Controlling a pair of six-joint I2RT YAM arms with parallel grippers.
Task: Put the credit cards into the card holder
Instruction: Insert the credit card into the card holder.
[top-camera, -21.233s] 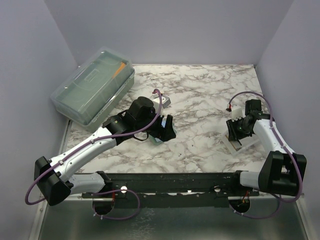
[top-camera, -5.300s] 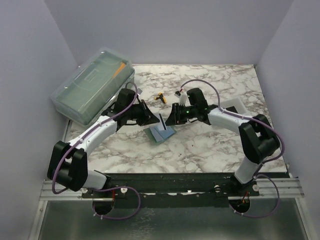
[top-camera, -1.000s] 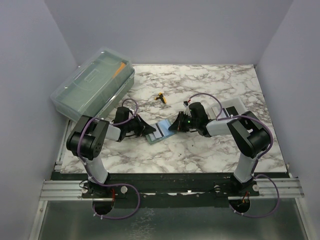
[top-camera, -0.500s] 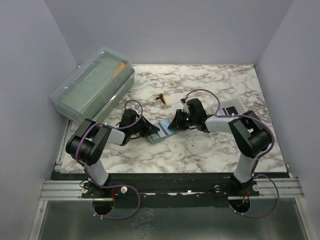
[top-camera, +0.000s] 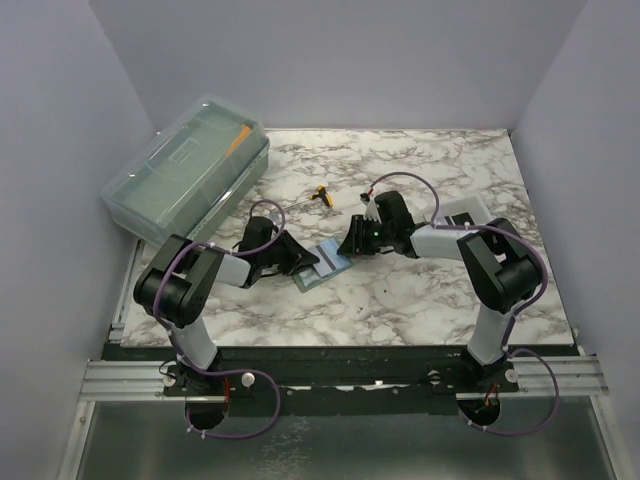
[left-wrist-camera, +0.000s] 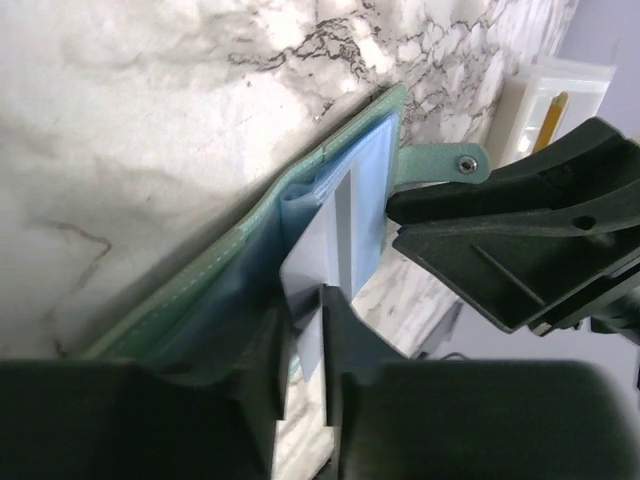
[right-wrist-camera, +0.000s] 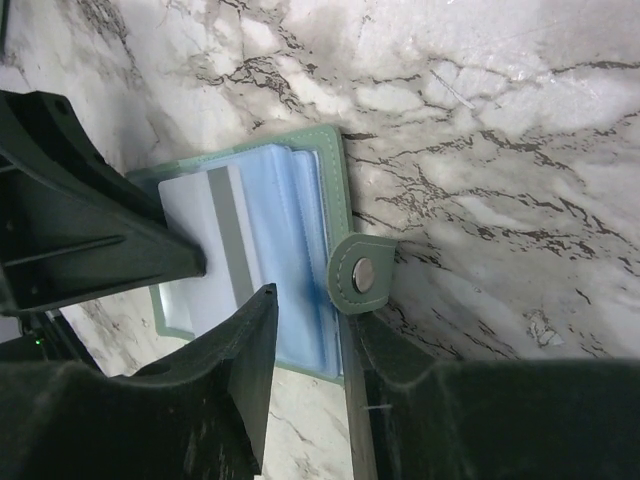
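On table (top-camera: 400, 290), open card holder (right-wrist-camera: 335, 200), striped credit card (left-wrist-camera: 320, 250) beneath left fingers (left-wrist-camera: 262, 375)

**White-and-grey marble-patterned tabletop (top-camera: 420, 290): four items found resting on it.**

Operator, you have a large translucent lidded plastic box (top-camera: 185, 185) set askew at the far-left corner. A small yellow-and-black object (top-camera: 320, 195), too small to identify, lies alone beyond the middle. A white shallow tray (top-camera: 465, 212) sits toward the right side and is only partly in view. Your sage-green folding wallet (top-camera: 318, 272) lies open and flat near the middle, well apart from the box. Its clear bluish pockets face up, and its snap tab projects over the marble.
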